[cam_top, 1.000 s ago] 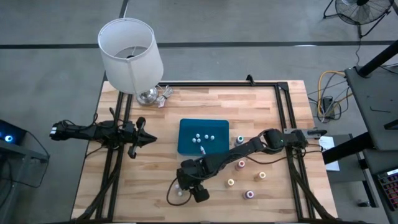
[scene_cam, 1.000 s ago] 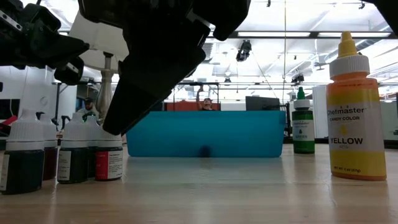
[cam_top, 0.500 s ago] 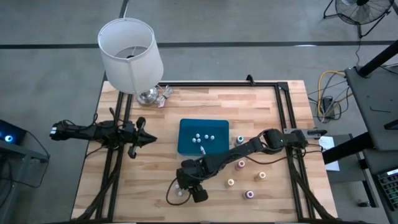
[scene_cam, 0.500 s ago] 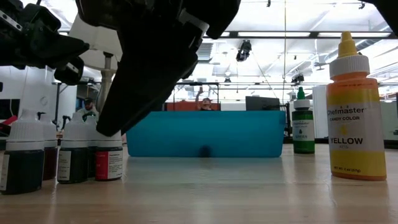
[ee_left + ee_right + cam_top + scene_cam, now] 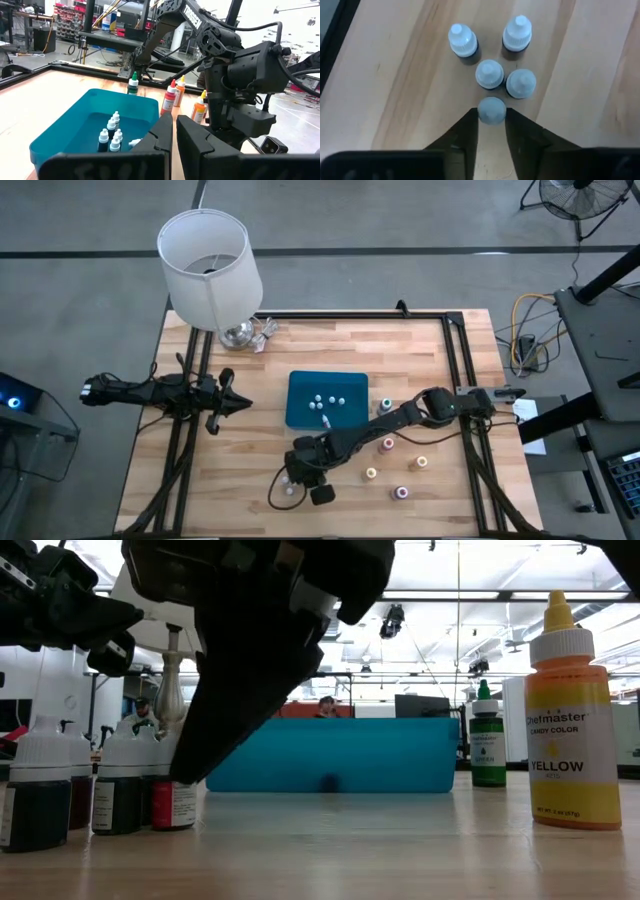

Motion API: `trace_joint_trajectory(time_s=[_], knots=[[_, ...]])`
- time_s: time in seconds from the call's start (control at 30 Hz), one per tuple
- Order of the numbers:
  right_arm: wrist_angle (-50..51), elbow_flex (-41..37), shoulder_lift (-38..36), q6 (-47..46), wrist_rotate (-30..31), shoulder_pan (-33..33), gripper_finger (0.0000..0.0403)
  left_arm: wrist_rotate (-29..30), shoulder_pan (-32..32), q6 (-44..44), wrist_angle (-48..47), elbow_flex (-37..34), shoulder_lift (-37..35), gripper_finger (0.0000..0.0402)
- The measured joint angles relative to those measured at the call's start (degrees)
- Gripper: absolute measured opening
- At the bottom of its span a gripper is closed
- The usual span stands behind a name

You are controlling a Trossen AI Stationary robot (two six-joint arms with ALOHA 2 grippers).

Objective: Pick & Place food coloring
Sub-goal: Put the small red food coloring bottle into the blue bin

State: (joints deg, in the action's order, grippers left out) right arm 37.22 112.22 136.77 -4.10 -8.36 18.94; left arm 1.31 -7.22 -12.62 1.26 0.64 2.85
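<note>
I see a pale wood-grain desk point(image 5: 330, 350) in plank stripes, framed by black rails. The tray point(image 5: 327, 399) is bright blue-teal, and the small bottles point(image 5: 325, 402) inside it have white caps. Under my right wrist camera, five white-capped bottles point(image 5: 491, 73) with dark bodies stand on the light wood, flanked by black fingers point(image 5: 465, 131). At desk level there is a yellow bottle point(image 5: 572, 712) with a yellow label and a green bottle point(image 5: 488, 736). The lamp point(image 5: 210, 268) has a white shade and a silver base. Both arms are black

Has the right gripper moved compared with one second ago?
Yes. In the low view the right gripper has come lower, toward the small bottles, measured against the blue tray.
</note>
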Motion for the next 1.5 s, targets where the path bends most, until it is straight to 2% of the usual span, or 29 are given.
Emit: trace_joint_trajectory(time_s=[0.3, 0.73, 0.87, 1.2, 1.5], knots=[[0.1, 0.0, 0.0, 0.2, 1.0, 0.0, 0.0013, 0.0, 0.0, 0.0, 0.0, 0.0, 0.0, 0.0], [0.6, 0.0, -0.3, -1.0, 1.0, -0.1, 0.001, 0.0, 0.0, 0.0, 0.0, 0.0, 0.0, 0.0], [0.4, 0.0, -1.7, -1.8, 1.0, -0.1, 0.003, 0.0, 0.0, 0.0, 0.0, 0.0, 0.0, 0.0], [0.5, 0.0, -2.4, -3.0, 0.9, -0.1, 0.0115, 0.0, 0.0, 0.0, 0.0, 0.0, 0.0, 0.0], [-0.4, 1.0, -2.4, -0.6, 0.4, 0.0, 0.0148, 0.0, 0.0, 0.0, 0.0, 0.0, 0.0, 0.0]])
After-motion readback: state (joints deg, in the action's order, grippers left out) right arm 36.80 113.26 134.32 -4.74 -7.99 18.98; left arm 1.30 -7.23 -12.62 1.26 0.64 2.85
